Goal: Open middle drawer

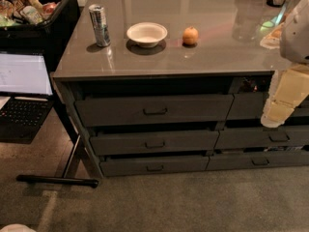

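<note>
Hovering rightward, tool (272,119), middle drawer (154,142) left (apart)

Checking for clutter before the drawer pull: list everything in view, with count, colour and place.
can: one, silver, counter's left
bowl: one, white, right of the can
round fruit: one, orange, right of the bowl
counter: one, glossy grey, above the drawers
top drawer: one, dark grey, left column
middle drawer: one, dark grey, under the top drawer
bottom drawer: one, dark grey, lowest
right-hand drawers: three, dark grey, partly cut off
laptop: one, black, open, far left
bin: one, black, holding packets, top left
gripper: one, cream, right edge, before the right-hand drawers
</note>
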You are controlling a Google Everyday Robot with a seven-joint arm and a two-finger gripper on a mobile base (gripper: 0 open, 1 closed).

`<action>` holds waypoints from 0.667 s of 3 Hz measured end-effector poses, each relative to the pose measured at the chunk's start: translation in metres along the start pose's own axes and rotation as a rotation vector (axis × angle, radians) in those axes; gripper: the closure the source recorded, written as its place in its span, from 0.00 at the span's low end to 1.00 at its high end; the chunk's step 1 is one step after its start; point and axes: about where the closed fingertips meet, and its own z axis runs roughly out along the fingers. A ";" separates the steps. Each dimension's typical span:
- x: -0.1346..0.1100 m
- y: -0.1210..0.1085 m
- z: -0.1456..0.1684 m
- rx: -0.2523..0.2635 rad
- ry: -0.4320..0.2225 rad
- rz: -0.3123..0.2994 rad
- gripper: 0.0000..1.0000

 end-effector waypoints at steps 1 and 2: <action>0.000 0.000 0.000 0.000 0.000 0.000 0.00; 0.002 -0.001 0.007 0.033 -0.036 0.005 0.00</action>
